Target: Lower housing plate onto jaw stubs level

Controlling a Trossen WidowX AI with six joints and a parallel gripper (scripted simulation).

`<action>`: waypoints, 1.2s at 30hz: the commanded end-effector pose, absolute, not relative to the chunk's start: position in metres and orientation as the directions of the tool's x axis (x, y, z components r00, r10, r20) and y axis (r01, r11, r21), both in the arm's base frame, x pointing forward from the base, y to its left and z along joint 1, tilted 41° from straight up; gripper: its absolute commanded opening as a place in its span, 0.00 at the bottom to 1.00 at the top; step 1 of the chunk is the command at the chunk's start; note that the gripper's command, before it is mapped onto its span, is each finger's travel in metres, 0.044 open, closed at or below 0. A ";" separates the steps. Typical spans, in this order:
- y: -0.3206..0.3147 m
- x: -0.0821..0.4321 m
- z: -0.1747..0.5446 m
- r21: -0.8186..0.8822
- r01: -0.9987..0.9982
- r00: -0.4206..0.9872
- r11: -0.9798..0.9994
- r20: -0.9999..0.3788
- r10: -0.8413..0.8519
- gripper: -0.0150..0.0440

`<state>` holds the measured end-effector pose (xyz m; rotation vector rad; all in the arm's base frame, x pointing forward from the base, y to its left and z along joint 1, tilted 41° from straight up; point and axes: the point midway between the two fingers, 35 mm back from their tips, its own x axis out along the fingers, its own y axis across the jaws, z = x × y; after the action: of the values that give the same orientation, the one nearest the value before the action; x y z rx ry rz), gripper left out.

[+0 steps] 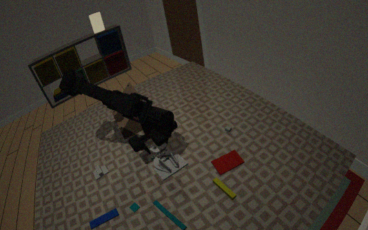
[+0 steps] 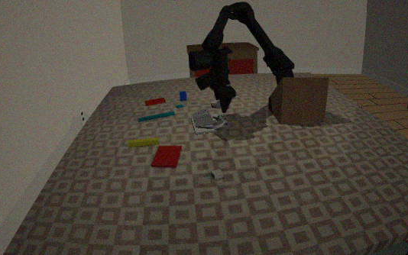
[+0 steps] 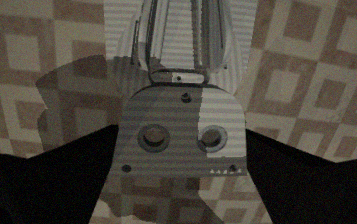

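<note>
My gripper (image 3: 179, 133) is shut on the housing plate (image 3: 179, 112) (image 1: 155, 148) (image 2: 216, 104), a grey plate with two round holes and a rounded far edge, held by its sides. The plate is held above the table, beside the jaws' stub end; its exact height is hard to tell. The two grey jaws (image 1: 165, 164) (image 2: 203, 117) lie side by side on the pale base plate (image 1: 182, 164) (image 2: 203, 131) (image 3: 246, 25). In the wrist view they point away beyond the plate's rounded edge. The pins and most of the stubs are hidden under the plate.
A grey block (image 1: 100, 172) lies left of the base plate in the top view. A red plate (image 1: 227, 162) (image 2: 166, 156), a yellow bar (image 1: 224, 188) (image 2: 143, 142) and a teal bar (image 1: 169, 215) (image 2: 156, 117) lie around. A brown box (image 2: 302, 101) stands near the arm.
</note>
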<state>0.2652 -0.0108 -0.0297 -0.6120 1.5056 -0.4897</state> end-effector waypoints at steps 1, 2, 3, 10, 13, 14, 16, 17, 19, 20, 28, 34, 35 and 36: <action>-0.016 0.265 -0.035 -0.648 -0.079 0.019 0.757 -0.760 -0.649 0.85; -0.017 0.265 -0.036 -0.648 -0.079 0.019 0.757 -0.760 -0.649 0.85; -0.018 0.265 -0.037 -0.649 -0.079 0.019 0.757 -0.760 -0.649 0.85; -0.025 0.264 -0.046 -0.649 -0.079 0.019 0.756 -0.760 -0.650 0.85; -0.029 0.264 -0.049 -0.650 -0.078 0.019 0.756 -0.759 -0.651 0.85; -0.030 0.264 -0.050 -0.650 -0.078 0.019 0.756 -0.759 -0.651 0.85; -0.032 0.264 -0.053 -0.650 -0.078 0.019 0.756 -0.759 -0.651 0.85; -0.033 0.264 -0.054 -0.651 -0.078 0.019 0.755 -0.759 -0.651 0.85; -0.036 0.263 -0.056 -0.651 -0.078 0.019 0.755 -0.758 -0.652 0.85; -0.036 0.263 -0.057 -0.651 -0.078 0.019 0.755 -0.758 -0.652 0.85; -0.037 0.263 -0.058 -0.651 -0.078 0.019 0.755 -0.758 -0.652 0.85; -0.037 0.263 -0.058 -0.651 -0.078 0.019 0.755 -0.758 -0.652 0.85; -0.037 0.263 -0.058 -0.651 -0.078 0.019 0.755 -0.758 -0.652 0.85; -0.037 0.263 -0.058 -0.651 -0.078 0.019 0.755 -0.758 -0.652 0.85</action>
<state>0.2630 -0.0369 -0.0579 -0.6162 1.5075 -0.4937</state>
